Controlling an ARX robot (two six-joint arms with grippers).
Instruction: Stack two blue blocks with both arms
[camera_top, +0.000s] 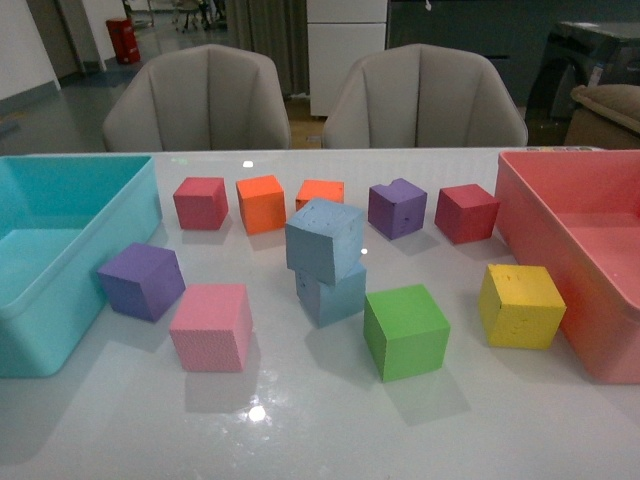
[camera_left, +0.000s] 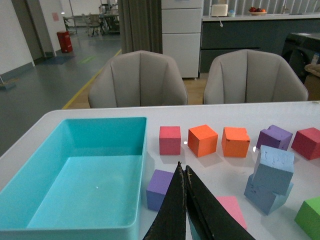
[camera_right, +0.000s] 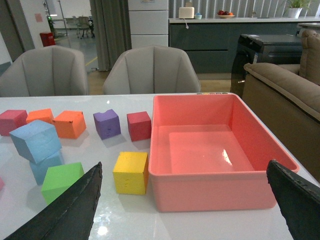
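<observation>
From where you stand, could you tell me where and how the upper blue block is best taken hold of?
Grip the upper blue block across two opposite flat side faces, coming from above. It sits tilted and skewed on the lower blue block, so turn the jaws to match its faces; a sideways approach would likely push it off.

Bright overhead light, glare spots on table (camera_top: 300, 430), sharp focus

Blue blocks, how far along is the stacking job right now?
The stacking looks done: the upper blue block sits on the lower blue block, though tilted and off-centre. Nothing is in hand: the left gripper is shut and empty, and the right gripper is open, away from the stack. What may remain is straightening the top block if a neater stack is needed.
</observation>
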